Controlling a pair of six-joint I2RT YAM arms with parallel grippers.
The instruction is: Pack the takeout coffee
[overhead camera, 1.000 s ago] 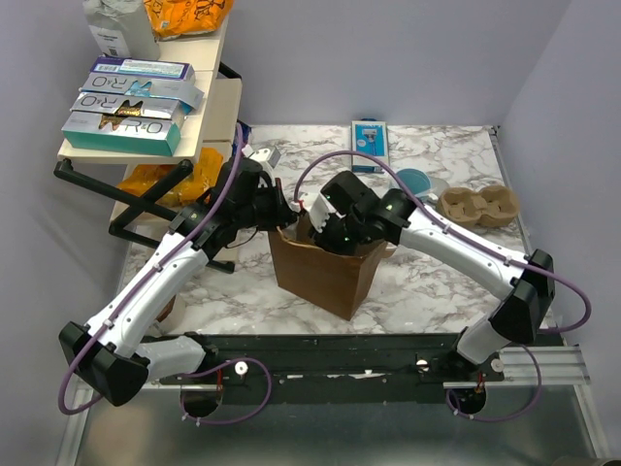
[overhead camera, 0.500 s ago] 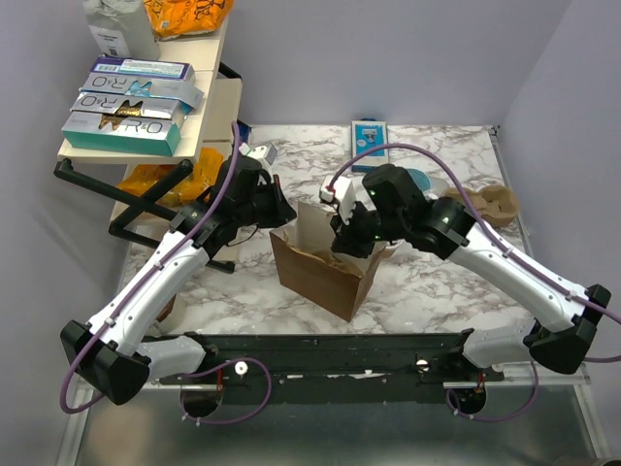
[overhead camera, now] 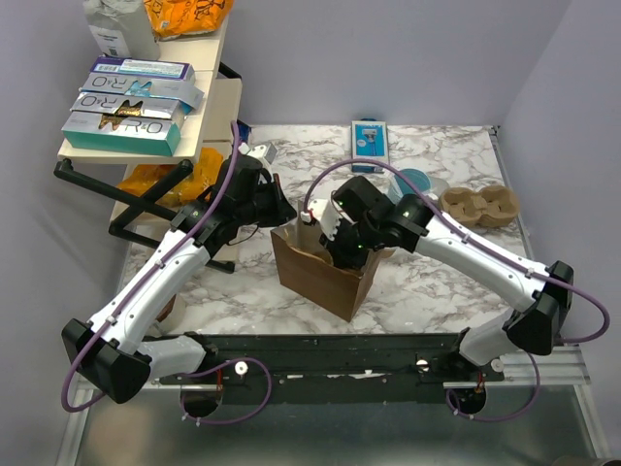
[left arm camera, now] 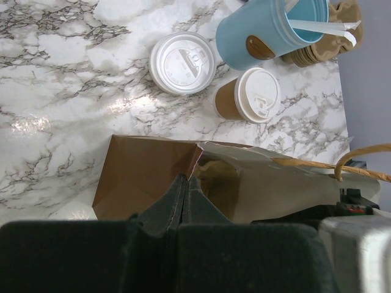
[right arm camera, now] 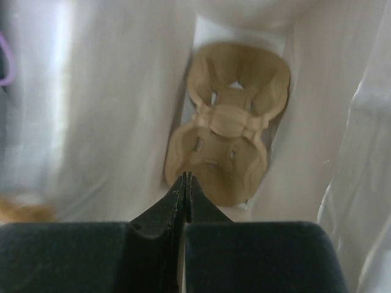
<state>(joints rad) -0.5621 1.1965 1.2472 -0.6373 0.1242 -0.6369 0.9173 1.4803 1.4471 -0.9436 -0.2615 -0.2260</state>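
From above, the left claw (overhead camera: pixel 282 216) pinches the rim of the paper bag (overhead camera: pixel 315 279) and the right claw (overhead camera: pixel 336 252) dips into its mouth. Left wrist: the lidded coffee cup (left arm camera: pixel 245 98) stands on the table (left arm camera: pixel 61 91) beyond the clamped claw, beside a blue mug (left arm camera: pixel 269 27). Right wrist: the claw, fingers pressed together on nothing, hangs over a cup carrier (right arm camera: pixel 226 140)

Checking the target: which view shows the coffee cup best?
Left wrist: the lidded cup stands unobstructed beyond the bag. The top view doesn't clearly show it; the right wrist sees only inside the bag.
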